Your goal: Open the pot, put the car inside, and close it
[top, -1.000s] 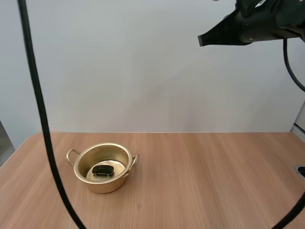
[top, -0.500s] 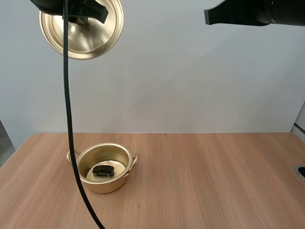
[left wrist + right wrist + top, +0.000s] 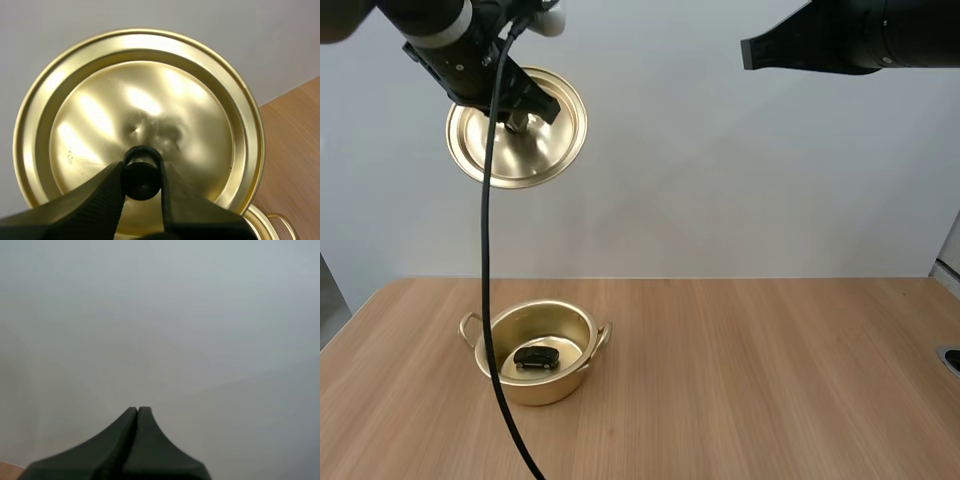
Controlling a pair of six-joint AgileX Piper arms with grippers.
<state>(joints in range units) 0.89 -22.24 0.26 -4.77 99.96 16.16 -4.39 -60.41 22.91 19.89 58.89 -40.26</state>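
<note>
A gold pot (image 3: 535, 351) stands open on the wooden table at the left, with a small black toy car (image 3: 536, 357) lying inside it. High above the pot hangs its gold lid (image 3: 517, 127) (image 3: 137, 125), tilted. My left gripper (image 3: 525, 112) (image 3: 142, 176) is shut on the lid's black knob (image 3: 142, 172). The pot's rim (image 3: 265, 222) peeks out just under the lid. My right gripper (image 3: 748, 52) (image 3: 137, 411) is raised high at the right, fingers pressed together on nothing, pointing left.
The wooden table (image 3: 770, 380) stretches bare to the right of the pot. A plain pale wall rises behind it. A small dark fitting (image 3: 951, 359) sits at the table's right edge.
The left arm came into view carrying the lid, then moved down and to the right toward the pot. The right gripper shifted slightly. Pot and car stayed put.
</note>
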